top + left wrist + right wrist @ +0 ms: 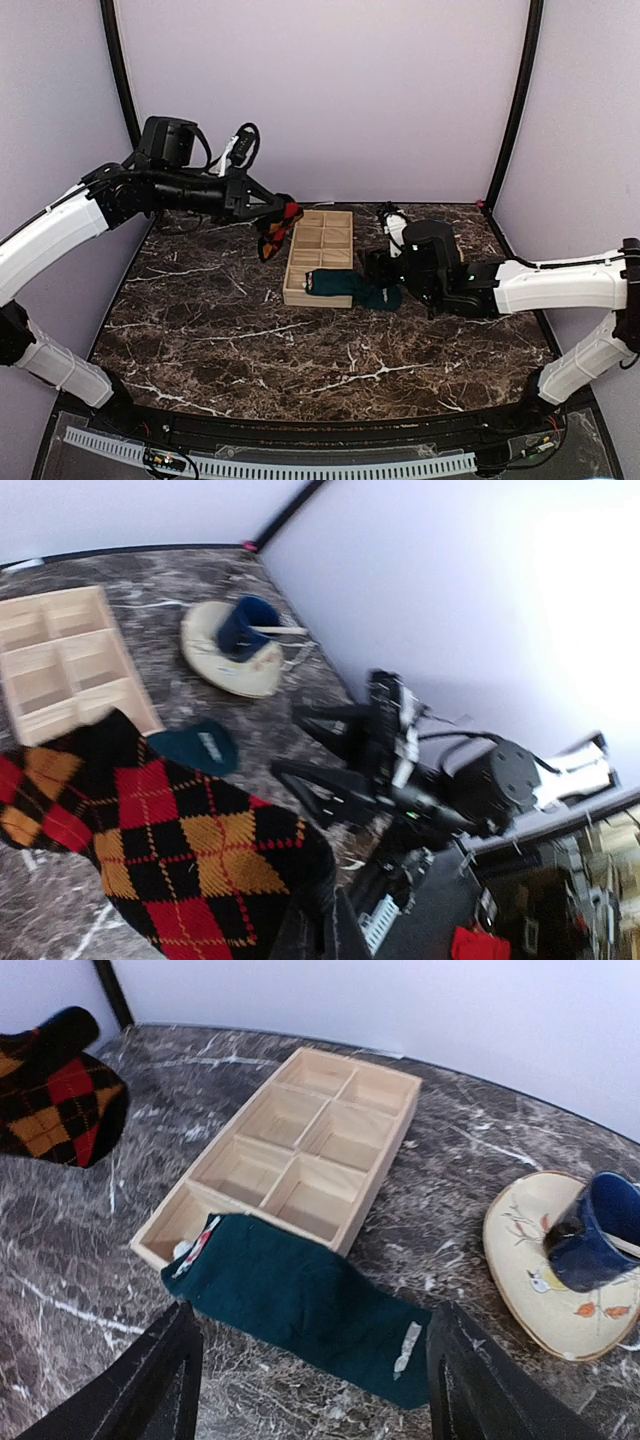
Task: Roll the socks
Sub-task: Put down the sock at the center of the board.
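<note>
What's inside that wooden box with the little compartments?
The wooden box shows bare open compartments. A teal sock drapes over its near end, hiding whatever lies in the compartments beneath.

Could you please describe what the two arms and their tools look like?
The left arm and right arm have smooth white links joined by black joints. The left tool and right tool are black; the right one's fingers look flat and matte. Black cables loop above the left wrist.

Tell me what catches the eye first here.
A red, yellow and black argyle sock hangs from the left tool above the table, left of the wooden tray. A teal sock lies draped over the tray's near end, in front of the open right tool.
</note>
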Motion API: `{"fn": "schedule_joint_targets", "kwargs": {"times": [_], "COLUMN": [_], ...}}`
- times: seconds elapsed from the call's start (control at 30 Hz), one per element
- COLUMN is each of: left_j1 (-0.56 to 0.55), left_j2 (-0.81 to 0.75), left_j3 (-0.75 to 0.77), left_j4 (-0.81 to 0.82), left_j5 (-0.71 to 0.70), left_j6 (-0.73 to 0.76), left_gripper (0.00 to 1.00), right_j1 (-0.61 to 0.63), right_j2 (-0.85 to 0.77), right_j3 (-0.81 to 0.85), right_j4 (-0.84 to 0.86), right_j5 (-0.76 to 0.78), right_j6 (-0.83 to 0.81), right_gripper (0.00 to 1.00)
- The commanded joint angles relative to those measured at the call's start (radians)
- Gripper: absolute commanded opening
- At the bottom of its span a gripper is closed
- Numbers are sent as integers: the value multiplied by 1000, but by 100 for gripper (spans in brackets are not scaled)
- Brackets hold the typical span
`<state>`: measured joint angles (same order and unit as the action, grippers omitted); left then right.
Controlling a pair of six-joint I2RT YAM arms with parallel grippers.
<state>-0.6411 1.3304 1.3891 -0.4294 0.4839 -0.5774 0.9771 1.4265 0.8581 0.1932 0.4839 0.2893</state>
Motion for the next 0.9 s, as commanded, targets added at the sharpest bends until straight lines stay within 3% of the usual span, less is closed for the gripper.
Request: {"fn": "schedule_joint_targets", "kwargs": {"times": [0.0,0.1,0.2,0.37,0.5,0.63,0.87], "left_j1": [-153,-201,-210,-194,-115,-14,56], "left_j2": [42,22,-34,-72,-20,21,120], "left_j3": [137,121,10,-187,-397,-550,-601], "left_j4": [-86,-80,31,58,75,195,249], "left_j5": [111,99,126,36,-105,-148,-247], "left_j6": [25,-21,-112,-106,-52,8,100], "left_gripper": [0,0,0,0,0,0,0], "right_j1": [-17,-52,-91,-113,-113,-101,-29], "right_j2": [-127,-215,-262,-220,-125,-84,-23], "right_j3": [-47,-89,-109,-98,-72,-76,-62], "right_j4": [-34,-50,-60,-49,-32,8,60], "right_j5": [230,294,288,236,169,116,51], "right_j6": [60,99,106,104,121,126,49], "right_gripper": [71,72,72,72,72,71,72]}}
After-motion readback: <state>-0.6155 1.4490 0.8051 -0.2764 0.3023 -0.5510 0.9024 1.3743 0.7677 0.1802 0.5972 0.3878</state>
